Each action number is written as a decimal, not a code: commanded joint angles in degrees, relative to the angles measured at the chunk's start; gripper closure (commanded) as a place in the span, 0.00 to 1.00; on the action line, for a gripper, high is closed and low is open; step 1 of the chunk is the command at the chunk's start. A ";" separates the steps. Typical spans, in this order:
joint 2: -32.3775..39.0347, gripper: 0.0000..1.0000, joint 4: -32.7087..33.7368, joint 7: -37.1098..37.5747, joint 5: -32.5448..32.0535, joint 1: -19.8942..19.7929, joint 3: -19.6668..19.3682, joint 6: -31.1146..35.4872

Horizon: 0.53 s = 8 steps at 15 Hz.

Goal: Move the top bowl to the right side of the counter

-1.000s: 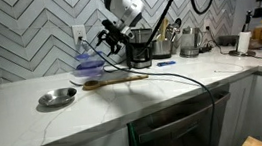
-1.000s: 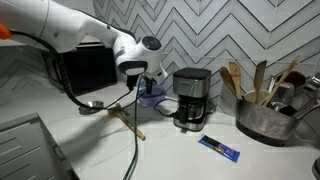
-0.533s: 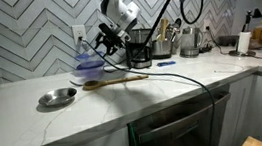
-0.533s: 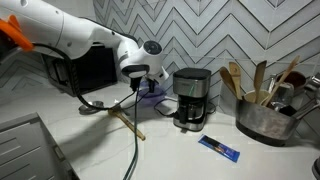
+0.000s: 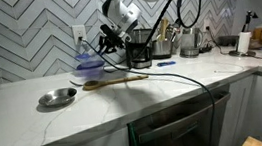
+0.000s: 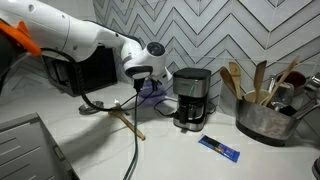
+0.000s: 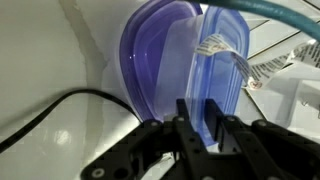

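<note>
The top bowl (image 7: 218, 55), pale lavender-blue, sits nested in a darker blue-purple bowl (image 7: 140, 62) on the white counter (image 5: 173, 90) by the tiled wall. In the wrist view my gripper (image 7: 200, 122) has its two black fingers (image 7: 184, 118) on either side of the pale bowl's rim, part open, not yet shut on it. In both exterior views the bowl stack (image 5: 87, 60) (image 6: 153, 94) stands next to the coffee maker (image 6: 190, 98), with the gripper (image 5: 101, 44) at its edge. The stack rests on the counter.
A shiny metal bowl (image 5: 56, 97) and a wooden spoon (image 5: 112, 81) lie in front of the stack. A black cable (image 6: 130, 150) trails over the counter. A blue packet (image 6: 218, 148) and a pot of utensils (image 6: 265, 115) lie beyond the coffee maker.
The jaws have narrowed from wide open to part open around the pale bowl's rim. The arm has shifted only slightly toward the stack; the bowls have not moved.
</note>
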 commanded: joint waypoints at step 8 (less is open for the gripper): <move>2.88 0.75 3.17 -4.03 4.18 -2.10 1.69 0.44</move>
